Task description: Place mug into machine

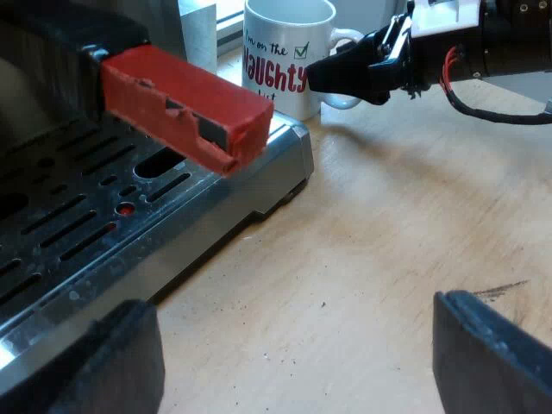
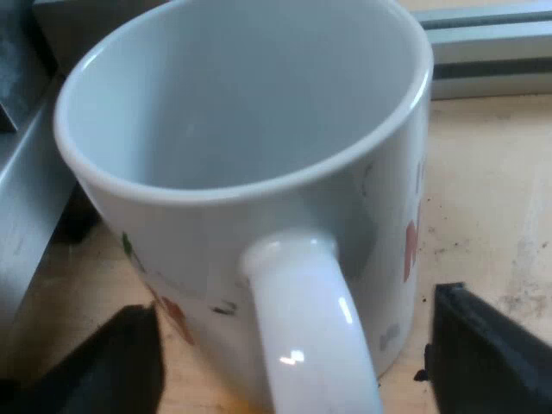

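A white mug (image 1: 280, 52) with red "NAUGHTY" lettering stands upright on the wooden table beside the corner of the espresso machine's drip tray (image 1: 86, 216). My right gripper (image 1: 345, 73) is at the mug's handle. Up close, the handle (image 2: 302, 328) lies between that gripper's (image 2: 297, 371) spread fingers, with a gap on each side. The mug (image 2: 241, 129) is empty. The holder's red handle end (image 1: 185, 108) sticks out over the tray. My left gripper (image 1: 297, 371) is open low over the table by the tray's edge, holding nothing.
The slotted metal drip tray has a raised steel rim (image 1: 285, 164). Bare wooden table (image 1: 388, 241) spreads between the tray and my left gripper. A grey metal wall of the machine (image 2: 26, 198) stands close beside the mug, and a pale rail (image 2: 492, 52) runs behind it.
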Robot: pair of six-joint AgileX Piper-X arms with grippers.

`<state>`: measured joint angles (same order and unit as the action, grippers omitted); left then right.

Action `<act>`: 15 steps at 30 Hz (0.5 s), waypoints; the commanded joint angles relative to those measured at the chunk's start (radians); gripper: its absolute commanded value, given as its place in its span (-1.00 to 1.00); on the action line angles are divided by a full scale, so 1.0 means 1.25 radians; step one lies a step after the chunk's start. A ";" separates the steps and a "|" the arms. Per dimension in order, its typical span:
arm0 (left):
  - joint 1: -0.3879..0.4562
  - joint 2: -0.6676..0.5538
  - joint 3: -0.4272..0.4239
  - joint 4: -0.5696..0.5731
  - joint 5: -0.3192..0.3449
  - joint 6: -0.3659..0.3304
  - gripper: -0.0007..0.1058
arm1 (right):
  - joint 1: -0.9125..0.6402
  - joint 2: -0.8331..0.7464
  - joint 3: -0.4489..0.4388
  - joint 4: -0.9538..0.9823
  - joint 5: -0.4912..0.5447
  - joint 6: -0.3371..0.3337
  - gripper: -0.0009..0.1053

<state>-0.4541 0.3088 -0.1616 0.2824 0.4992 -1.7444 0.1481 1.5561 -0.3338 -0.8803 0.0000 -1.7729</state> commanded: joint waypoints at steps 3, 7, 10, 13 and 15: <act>-0.004 0.000 -0.003 -0.012 0.005 0.000 0.28 | 0.003 0.001 -0.003 -0.010 -0.007 -0.002 -0.95; -0.004 0.000 -0.003 -0.012 0.005 0.000 0.28 | 0.010 -0.032 -0.003 -0.004 -0.011 -0.022 -0.98; -0.004 0.000 -0.003 -0.012 0.005 0.000 0.28 | 0.015 -0.082 -0.003 0.041 -0.011 -0.031 -0.98; -0.004 0.000 -0.003 -0.012 0.004 0.000 0.28 | 0.014 -0.182 -0.003 0.161 -0.011 -0.033 -0.98; -0.004 0.000 -0.003 -0.012 0.004 0.000 0.28 | 0.014 -0.240 -0.003 0.234 -0.011 -0.040 -0.98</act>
<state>-0.4541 0.3088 -0.1616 0.2824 0.4992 -1.7444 0.1656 1.2719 -0.3318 -0.5788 -0.0109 -1.8090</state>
